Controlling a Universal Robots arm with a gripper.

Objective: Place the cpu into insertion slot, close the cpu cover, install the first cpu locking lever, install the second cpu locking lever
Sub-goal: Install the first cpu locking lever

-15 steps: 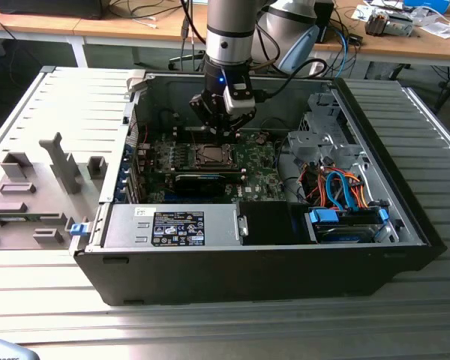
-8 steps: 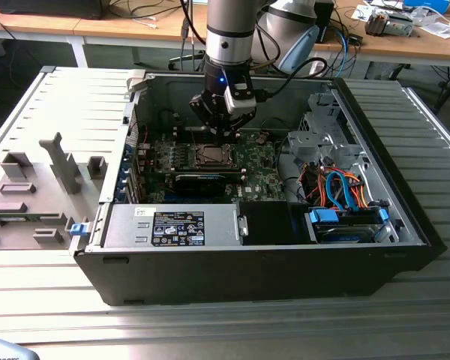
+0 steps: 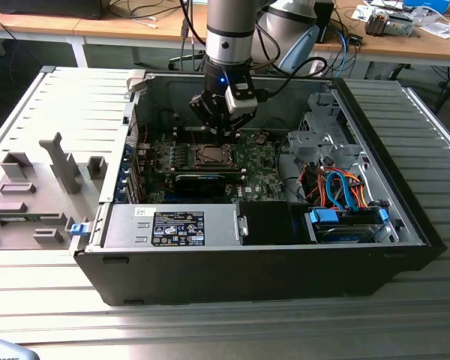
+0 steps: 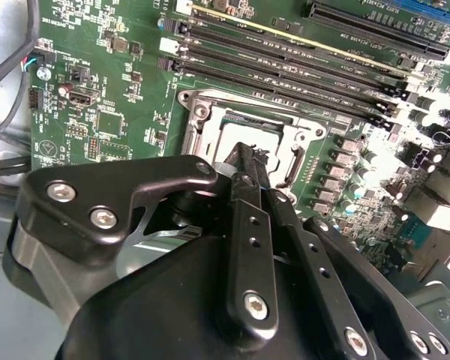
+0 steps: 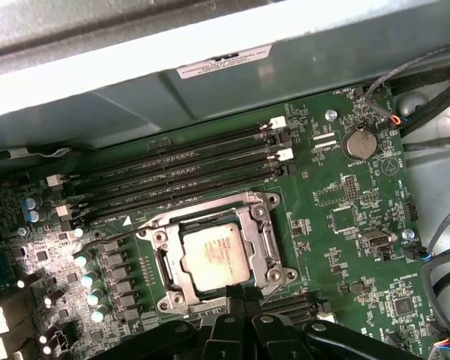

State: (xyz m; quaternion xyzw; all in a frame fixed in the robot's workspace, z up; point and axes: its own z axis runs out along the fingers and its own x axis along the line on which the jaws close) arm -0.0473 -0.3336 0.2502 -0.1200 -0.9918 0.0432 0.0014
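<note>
The cpu (image 5: 216,255), a square chip with a silvery top, lies flat in the insertion slot (image 5: 165,259) on the green motherboard, and a silvery metal frame runs around it. In the exterior view the slot (image 3: 210,156) sits mid-board inside the open computer case. My gripper (image 3: 223,133) hangs just above the slot's far edge. Its black fingers are closed together with nothing between them in both wrist views (image 4: 247,156) (image 5: 244,292), their tips at the rim of the socket frame (image 4: 210,120). I cannot make out the locking levers.
Memory slots (image 5: 172,176) run beside the socket. A silver-grey power supply (image 3: 172,225) fills the case's front, and a drive bay with orange and blue cables (image 3: 337,187) stands at the exterior view's right. A grey board with grey part holders lies at the left.
</note>
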